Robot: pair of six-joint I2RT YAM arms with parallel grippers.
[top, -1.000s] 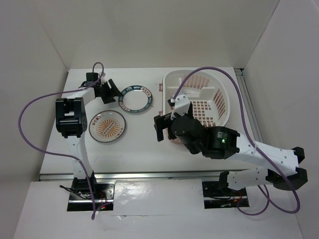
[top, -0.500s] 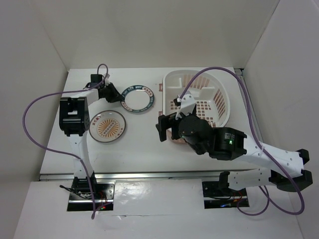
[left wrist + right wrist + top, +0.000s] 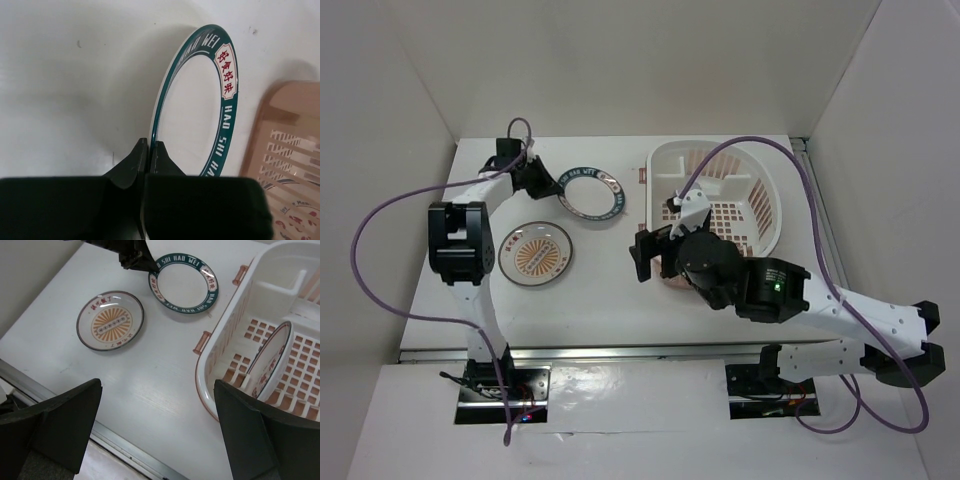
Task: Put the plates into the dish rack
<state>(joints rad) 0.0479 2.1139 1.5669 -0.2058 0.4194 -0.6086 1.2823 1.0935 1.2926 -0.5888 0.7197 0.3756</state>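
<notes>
**Ana:** Jaws first. How do the left jaws stand?

**Ben:** The left jaws are pinched narrow on the green-rimmed plate [image 3: 197, 115]. In the left wrist view the two black tips meet on its near rim, one on each face of the edge.

**Ana:** Where is that plate on the bench [image 3: 610, 290]?

**Ben:** Left of centre, a short gap from the dish rack [image 3: 665, 152]. The jaws hold its left edge and the rest reaches right toward the rack. The gripped edge is off the surface.

**Ana:** And the right jaws?

**Ben:** The right jaws stand wide apart. They hang above the bench by the rack's near-left corner, touching no plate. From the right wrist camera, one finger [image 3: 55, 420] frames the lower left and the other the lower right.

**Ana:** And the other plates?

**Ben:** The orange sunburst plate [image 3: 535, 252] lies flat on the bench, nearer than the green one and just beside the left arm. The red-marked plate [image 3: 270, 360] is inside the rack, standing tilted on its edge on the peach grid base.
</notes>
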